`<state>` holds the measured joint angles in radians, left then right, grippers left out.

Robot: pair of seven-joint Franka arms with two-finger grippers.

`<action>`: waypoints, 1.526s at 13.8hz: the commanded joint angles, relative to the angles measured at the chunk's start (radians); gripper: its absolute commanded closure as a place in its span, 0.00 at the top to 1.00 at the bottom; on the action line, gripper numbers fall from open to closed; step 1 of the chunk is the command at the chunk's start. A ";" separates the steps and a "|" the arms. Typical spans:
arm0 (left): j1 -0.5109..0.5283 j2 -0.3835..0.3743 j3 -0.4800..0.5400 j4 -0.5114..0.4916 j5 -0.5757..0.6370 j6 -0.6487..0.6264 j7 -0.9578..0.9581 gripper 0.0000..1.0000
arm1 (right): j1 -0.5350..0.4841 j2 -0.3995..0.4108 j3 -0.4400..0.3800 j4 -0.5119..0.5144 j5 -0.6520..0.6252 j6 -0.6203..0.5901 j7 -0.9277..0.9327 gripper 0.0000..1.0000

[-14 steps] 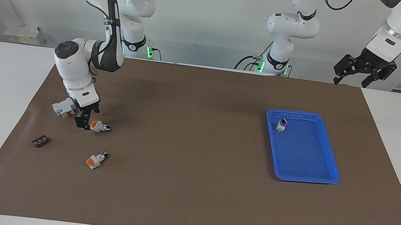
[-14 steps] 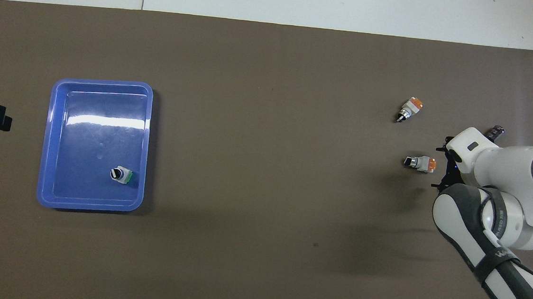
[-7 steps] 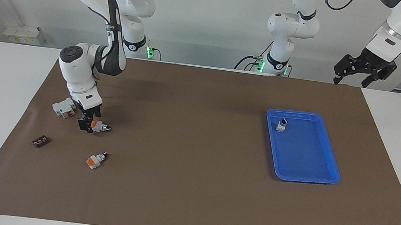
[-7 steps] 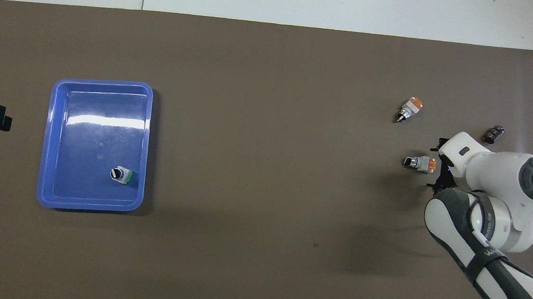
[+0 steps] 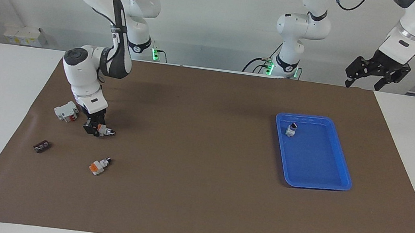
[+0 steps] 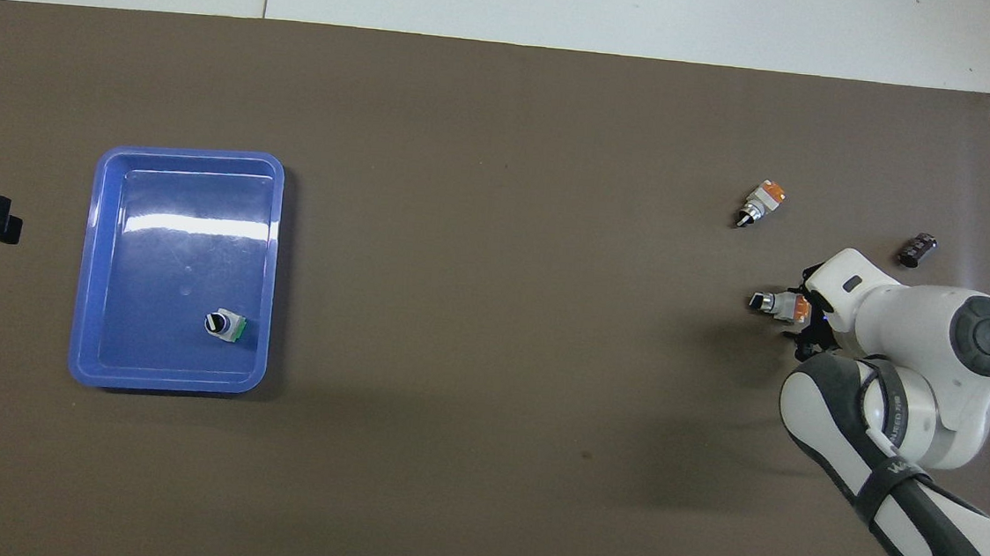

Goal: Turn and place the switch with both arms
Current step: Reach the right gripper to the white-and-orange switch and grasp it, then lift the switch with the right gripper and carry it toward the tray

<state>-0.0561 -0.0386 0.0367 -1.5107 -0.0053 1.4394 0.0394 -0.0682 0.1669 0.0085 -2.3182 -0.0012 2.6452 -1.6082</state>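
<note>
Right tool closes on the orange-ended rotary switch at the right arm's end of the desk.

Right tool (image 5: 96,130) was beside the switch (image 5: 103,131) with fingers apart a second ago; it has since slid over the orange block and is still closing on it, black knob sticking out, switch lying flat on the brown mat (image 5: 189,194). Grasp not yet made, lift next, then likely a handover. Left tool (image 5: 377,70) waits high over the left arm's end, fingers apart. A second orange switch (image 5: 99,166) lies farther from the robots; the white-and-red block (image 5: 66,110) and small black piece (image 5: 41,146) are near. The blue tray (image 5: 341,166) already holds a green-ended switch (image 5: 291,129).
</note>
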 commanded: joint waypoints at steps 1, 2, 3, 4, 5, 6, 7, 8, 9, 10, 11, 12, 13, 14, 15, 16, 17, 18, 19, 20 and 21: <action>0.004 -0.026 -0.003 -0.031 0.013 0.012 0.002 1.00 | 0.007 0.003 0.004 -0.010 0.023 0.025 -0.010 0.00; 0.004 -0.026 -0.003 -0.031 0.013 0.010 0.002 1.00 | 0.010 0.003 0.004 -0.006 0.023 0.019 -0.013 0.00; 0.004 -0.026 -0.003 -0.031 0.013 0.010 0.002 1.00 | 0.008 0.003 0.004 -0.003 0.023 0.018 -0.007 0.00; 0.005 -0.026 -0.003 -0.031 0.013 0.012 0.002 1.00 | 0.008 0.003 0.004 0.006 0.021 0.007 -0.007 0.00; 0.005 -0.026 -0.003 -0.031 0.013 0.012 0.002 1.00 | 0.010 -0.003 0.007 0.020 0.021 -0.035 -0.013 0.00; 0.004 -0.026 -0.003 -0.031 0.013 0.010 0.002 1.00 | 0.016 -0.006 0.028 0.057 0.023 -0.109 -0.015 0.00; 0.004 -0.026 -0.003 -0.031 0.013 0.010 0.002 1.00 | 0.018 -0.012 0.063 0.098 0.024 -0.181 -0.010 0.00; 0.004 -0.026 -0.003 -0.031 0.013 0.012 0.002 1.00 | 0.016 -0.017 0.099 0.137 0.038 -0.232 -0.006 0.00; 0.005 -0.026 -0.003 -0.031 0.013 0.012 0.002 1.00 | 0.016 -0.021 0.131 0.166 0.114 -0.261 -0.010 0.00; 0.004 -0.026 -0.003 -0.031 0.013 0.010 0.002 1.00 | 0.016 -0.021 0.155 0.196 0.189 -0.280 -0.018 0.00; 0.004 -0.026 -0.003 -0.031 0.013 0.012 0.002 1.00 | 0.018 -0.021 0.181 0.235 0.245 -0.310 -0.021 0.00; 0.005 -0.026 -0.003 -0.031 0.013 0.012 0.002 1.00 | 0.018 -0.021 0.214 0.282 0.300 -0.345 -0.013 0.00; 0.004 -0.026 -0.003 -0.031 0.013 0.012 0.002 1.00 | 0.018 -0.021 0.234 0.322 0.358 -0.367 -0.007 0.00; 0.005 -0.026 -0.003 -0.031 0.013 0.010 0.002 1.00 | 0.018 -0.032 0.252 0.348 0.415 -0.378 0.008 0.00; 0.004 -0.026 -0.003 -0.031 0.013 0.012 0.002 1.00 | 0.018 -0.047 0.267 0.359 0.453 -0.379 0.028 0.00; 0.004 -0.026 -0.003 -0.031 0.013 0.010 0.002 1.00 | 0.018 -0.064 0.286 0.368 0.477 -0.379 0.040 0.00; 0.004 -0.026 -0.003 -0.031 0.013 0.010 0.002 1.00 | 0.018 -0.087 0.300 0.369 0.496 -0.379 0.057 0.00; 0.004 -0.026 -0.003 -0.031 0.013 0.012 0.002 1.00 | 0.018 -0.107 0.313 0.370 0.527 -0.383 0.073 0.00; 0.004 -0.026 -0.003 -0.031 0.013 0.012 0.002 1.00 | 0.019 -0.125 0.327 0.385 0.565 -0.398 0.083 0.00; 0.004 -0.026 -0.003 -0.031 0.013 0.010 0.002 1.00 | 0.025 -0.139 0.341 0.388 0.587 -0.399 0.108 0.00; 0.004 -0.026 -0.003 -0.031 0.013 0.012 0.002 1.00 | 0.030 -0.139 0.356 0.388 0.611 -0.398 0.116 0.00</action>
<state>-0.0561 -0.0386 0.0367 -1.5107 -0.0053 1.4394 0.0394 -0.0333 0.0462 0.3371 -1.9330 0.5632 2.2679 -1.5220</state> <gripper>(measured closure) 0.000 0.581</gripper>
